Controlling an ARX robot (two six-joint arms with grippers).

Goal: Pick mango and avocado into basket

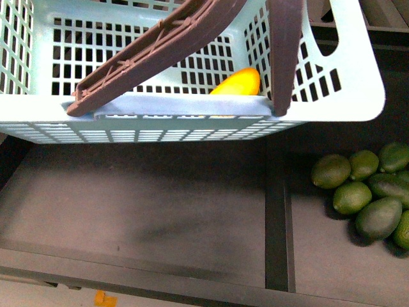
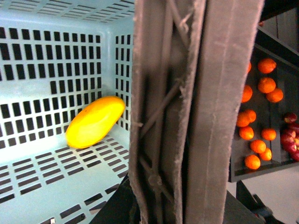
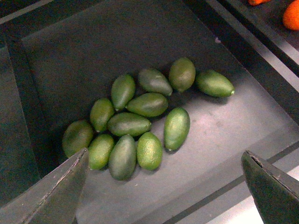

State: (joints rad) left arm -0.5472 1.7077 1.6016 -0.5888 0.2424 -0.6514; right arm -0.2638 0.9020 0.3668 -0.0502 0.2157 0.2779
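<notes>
Yellow mango (image 2: 95, 122) | inside basket (image 2: 56, 56) | long axis slanted, one end toward corner (image 2: 113, 70)

1. Front view: the basket (image 1: 192, 118) is brightly lit from above, and its near rim is pale and almost washed out. The dark shelf (image 1: 160, 204) below it is dim under a broad, soft shadow.
2. The mango (image 1: 238, 83) glows a saturated yellow.
3. Left wrist view: the handle (image 2: 187, 112) is very close to the lens and looks soft and grainy. One end of the mango is overexposed, and the oranges (image 2: 266, 86) behind are slightly blurred.
4. Right wrist view: the avocados (image 3: 140, 121) show dull highlights and short, soft shadows. The jaws of the right gripper (image 3: 164, 153) are out of focus, and one corner of the frame blows out to white.
</notes>
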